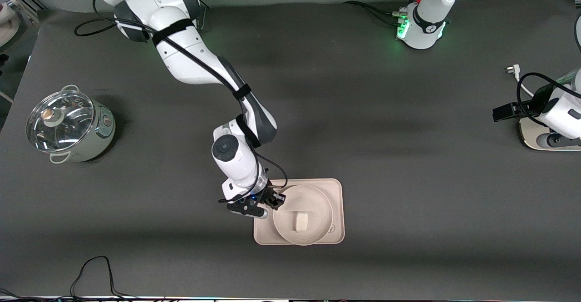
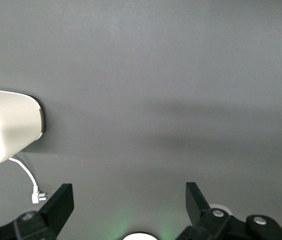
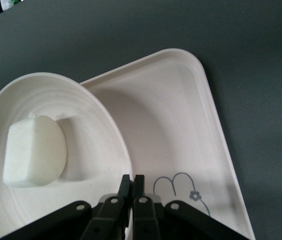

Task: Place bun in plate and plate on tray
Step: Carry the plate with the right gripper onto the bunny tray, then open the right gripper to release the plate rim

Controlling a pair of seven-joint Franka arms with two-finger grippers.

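The round cream plate [image 1: 313,204] lies over the rectangular tray [image 1: 337,188], which sits near the front camera at mid-table. The small white bun [image 1: 300,221] rests in the plate. My right gripper [image 1: 277,200] is shut on the plate's rim at the edge toward the right arm's end. The right wrist view shows the fingers [image 3: 132,180] pinching the rim, with the bun [image 3: 33,150] in the plate [image 3: 91,150] and the tray [image 3: 180,115] with its rabbit drawing underneath. My left gripper [image 2: 130,200] is open and empty, waiting at the left arm's end of the table [image 1: 501,112].
A lidded pot [image 1: 68,127] stands at the right arm's end. A cream-white appliance [image 1: 535,138] with a loose plug [image 1: 510,69] sits under the left arm; it also shows in the left wrist view [image 2: 6,125]. A black cable [image 1: 95,265] lies at the front edge.
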